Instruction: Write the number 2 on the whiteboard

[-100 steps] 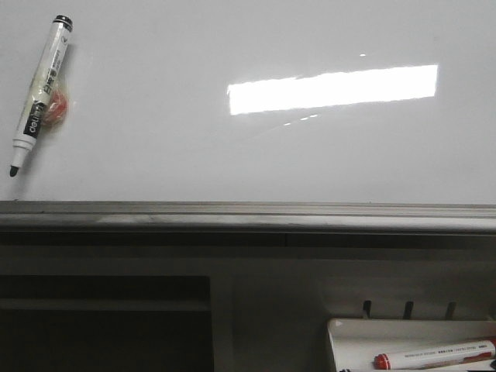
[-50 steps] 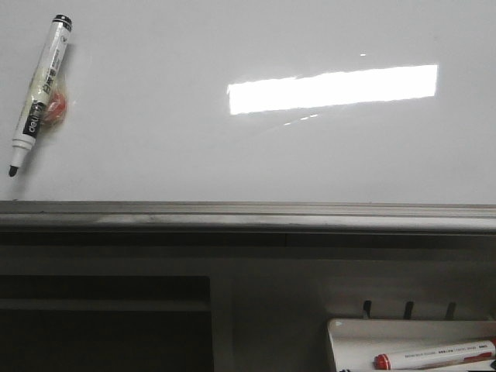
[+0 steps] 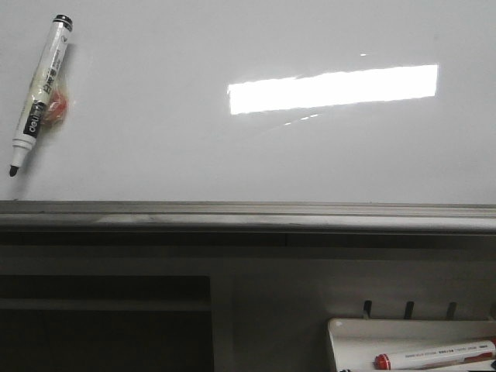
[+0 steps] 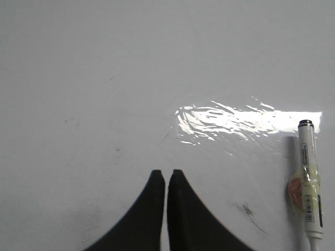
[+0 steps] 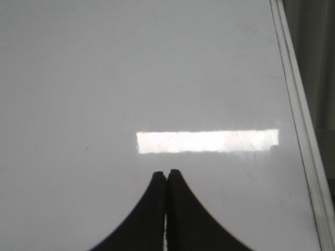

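The whiteboard [image 3: 232, 155] lies glossy and white with a bright rectangular reflection, and no number 2 shows on it in any view. A black-capped marker [image 3: 40, 93] with an orange-red lump taped to its barrel lies on the board at the far left, tip towards the rail. In the left wrist view my left gripper [image 4: 166, 173] hangs shut and empty over the board [image 4: 104, 78], with the marker [image 4: 310, 178] off to one side, apart from the fingers. My right gripper [image 5: 167, 173] is shut and empty over the bare board [image 5: 131, 68]. Neither gripper appears in the front view.
A grey metal rail [image 3: 248, 213] runs along the board's near edge and also shows in the right wrist view [image 5: 301, 130]. Below it at the right, a small white tray [image 3: 349, 337] holds a red-capped marker [image 3: 434, 355]. Faint smudges [image 4: 246, 210] mark the board.
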### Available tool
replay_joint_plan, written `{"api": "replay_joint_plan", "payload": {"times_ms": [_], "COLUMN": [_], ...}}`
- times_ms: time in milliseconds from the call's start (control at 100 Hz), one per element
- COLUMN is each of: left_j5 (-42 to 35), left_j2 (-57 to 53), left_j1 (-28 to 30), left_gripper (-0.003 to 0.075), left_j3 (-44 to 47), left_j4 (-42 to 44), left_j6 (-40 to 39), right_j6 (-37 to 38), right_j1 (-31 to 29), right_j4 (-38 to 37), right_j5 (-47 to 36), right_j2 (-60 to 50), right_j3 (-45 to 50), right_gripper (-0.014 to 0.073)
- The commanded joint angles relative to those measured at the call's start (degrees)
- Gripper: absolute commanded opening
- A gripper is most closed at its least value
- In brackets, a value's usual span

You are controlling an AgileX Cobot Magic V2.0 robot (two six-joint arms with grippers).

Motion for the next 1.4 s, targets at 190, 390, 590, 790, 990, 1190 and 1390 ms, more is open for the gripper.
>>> {"api": "replay_joint_plan", "payload": {"times_ms": [190, 390, 590, 790, 990, 1190, 1390], "left_j5": [-5.2, -3.7, 10.3, 12.0, 12.2, 6.0, 0.0], "left_j2": [-1.6, -1.5, 1.3, 7.2, 11.3, 11.9, 13.1], "left_j1": [0.1, 0.1, 0.1, 0.1, -0.2, -2.3, -2.7], "left_gripper": [-0.0020, -0.0021, -0.0021, -0.0020, 0.0080, 0.0545, 0.0530], "left_j3": [0.5, -0.2, -8.8, -16.7, -18.8, -17.7, -15.9], "left_j4": [-0.9, -0.9, -0.1, -0.4, -1.0, -7.6, -3.2], "left_j6": [0.1, 0.1, 0.1, 0.1, 0.1, 0.1, 1.1], "right_j6": [-0.1, 2.6, 2.7, 2.7, 2.7, 2.7, 2.7], "right_j1": [-0.3, -0.3, -0.3, -0.3, -0.3, -0.3, -0.3], "right_j4": [-0.3, 4.3, 9.2, 9.3, 10.5, 10.5, 11.4], "right_j5": [-6.7, 3.1, 18.1, 38.4, 36.9, 36.0, 38.1], "right_j2": [-1.1, -1.1, 4.3, 14.7, 19.5, 19.7, 19.7], "right_j3": [1.4, -0.6, -10.5, -23.5, -27.6, -27.4, -27.4], "right_gripper": [-0.0071, -0.0071, -0.0060, -0.0060, -0.0060, -0.0060, -0.0060]}}
